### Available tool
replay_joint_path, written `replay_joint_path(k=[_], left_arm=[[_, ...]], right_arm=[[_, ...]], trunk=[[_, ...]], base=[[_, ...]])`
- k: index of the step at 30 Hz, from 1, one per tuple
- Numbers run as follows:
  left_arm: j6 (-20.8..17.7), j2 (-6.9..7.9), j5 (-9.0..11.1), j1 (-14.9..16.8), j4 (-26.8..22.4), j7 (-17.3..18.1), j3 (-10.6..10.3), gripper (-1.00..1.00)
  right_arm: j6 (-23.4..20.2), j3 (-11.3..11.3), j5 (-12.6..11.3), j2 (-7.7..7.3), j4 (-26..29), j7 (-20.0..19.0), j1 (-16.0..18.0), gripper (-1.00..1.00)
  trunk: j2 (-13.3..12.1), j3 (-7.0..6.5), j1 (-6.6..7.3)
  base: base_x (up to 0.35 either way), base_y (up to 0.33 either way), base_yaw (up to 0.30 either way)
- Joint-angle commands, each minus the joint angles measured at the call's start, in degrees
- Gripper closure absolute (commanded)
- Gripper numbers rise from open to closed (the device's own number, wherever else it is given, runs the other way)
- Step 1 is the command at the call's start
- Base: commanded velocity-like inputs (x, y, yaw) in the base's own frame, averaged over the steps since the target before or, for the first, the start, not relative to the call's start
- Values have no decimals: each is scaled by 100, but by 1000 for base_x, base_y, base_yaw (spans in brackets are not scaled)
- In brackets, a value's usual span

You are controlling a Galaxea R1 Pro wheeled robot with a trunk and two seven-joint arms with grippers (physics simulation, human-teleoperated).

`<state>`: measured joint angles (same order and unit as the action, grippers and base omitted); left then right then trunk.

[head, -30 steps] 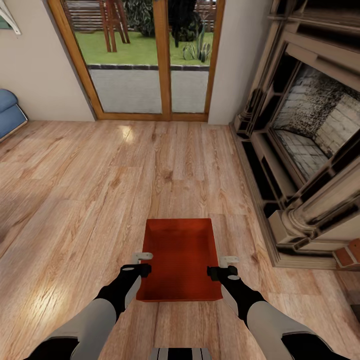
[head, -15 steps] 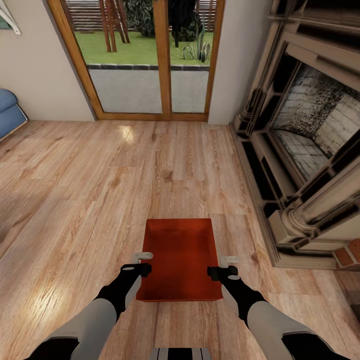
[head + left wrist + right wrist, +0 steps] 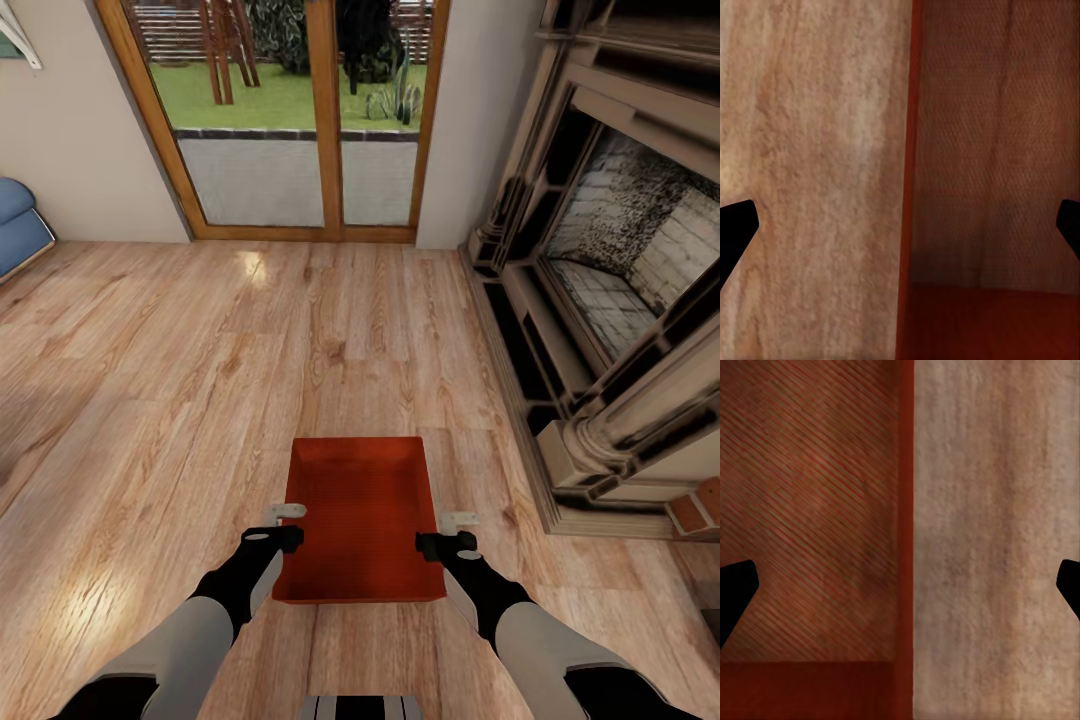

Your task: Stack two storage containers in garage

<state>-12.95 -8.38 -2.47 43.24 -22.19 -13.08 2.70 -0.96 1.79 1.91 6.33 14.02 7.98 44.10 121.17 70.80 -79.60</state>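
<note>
One storage container (image 3: 360, 520) is seen on the wood-plank floor (image 3: 200, 380), straddled at 9 and 3 o'clock by the spread left pincer (image 3: 284, 524) and right pincer (image 3: 448, 532).

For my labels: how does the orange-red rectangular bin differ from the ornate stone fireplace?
The orange-red rectangular bin is plain and low; the ornate stone fireplace is carved and tall. The bin sits between the left pincer and right pincer; the fireplace stands apart, at right. Both rest on the wood-plank floor.
</note>
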Motion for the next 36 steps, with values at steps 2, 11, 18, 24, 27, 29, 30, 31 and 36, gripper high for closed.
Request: replay_joint_path(k=[2,11,18,24,27,29,30,31,36], left_arm=[[-33,-5,-25,0,-13,-4,29,-100],[-54,1,-25,2,-5,-10,37,-100],[-45,2,-25,1,-5,-7,35,-100],[-42,3,-30,4,-11,-7,34,-100],[-42,3,-27,4,-14,-7,37,-100],[-42,3,-26,3,-19,-5,37,-100],[-41,3,-26,2,-20,-4,38,-100],[-40,3,-26,3,-21,-3,38,-100],[-41,4,-25,1,-22,-5,38,-100]], right_arm=[[-10,17,19,0,2,29,2,-100],[-10,12,18,-9,4,26,2,-100],[-10,15,17,-9,4,25,2,-100],[-10,16,18,-8,4,28,2,-100],[-12,17,18,-4,4,28,2,-100],[-14,21,17,0,4,28,2,-100],[-13,21,18,0,4,29,2,-100],[-14,22,18,1,4,29,2,-100],[-18,23,19,7,4,29,2,-100]], trunk=[[1,3,1],[322,147,-175],[603,273,-329],[844,380,-461],[964,434,-526],[1044,470,-570],[1084,488,-592],[1124,506,-614],[1164,524,-636]], base=[[0,0,0],[0,0,0],[0,0,0],[0,0,0],[0,0,0],[0,0,0],[0,0,0],[0,0,0],[0,0,0]])
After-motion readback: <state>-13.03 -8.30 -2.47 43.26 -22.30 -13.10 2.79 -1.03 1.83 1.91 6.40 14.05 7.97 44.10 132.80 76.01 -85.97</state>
